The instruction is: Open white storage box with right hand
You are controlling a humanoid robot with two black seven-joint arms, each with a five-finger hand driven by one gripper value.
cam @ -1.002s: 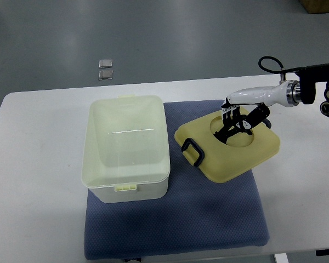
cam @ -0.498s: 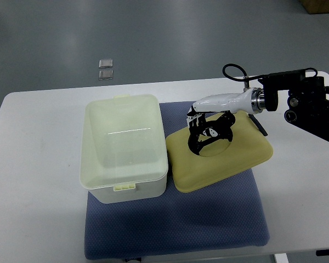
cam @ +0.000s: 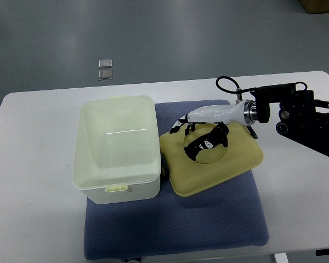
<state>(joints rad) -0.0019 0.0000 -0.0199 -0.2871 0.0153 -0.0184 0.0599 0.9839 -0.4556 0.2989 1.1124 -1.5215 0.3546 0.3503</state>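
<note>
The white storage box (cam: 115,148) stands without a lid on the left part of a blue mat (cam: 208,219). Its pale yellow lid (cam: 233,161) lies flat on the mat to the right, with its left edge touching the box wall. My right hand (cam: 203,141) reaches in from the right and rests on the lid. Its fingers are open over the lid's round recess. A bit of the lid's black handle (cam: 163,169) shows, squeezed between lid and box. The left arm is out of view.
The mat lies on a white table (cam: 33,164), with bare tabletop left of the box and at the right front. Two small grey squares (cam: 105,69) sit on the floor beyond the far edge.
My right hand has moved left, dragging the lid with it until it met the box. The box has shifted a little to the left, and the lid's handle is now mostly hidden.
</note>
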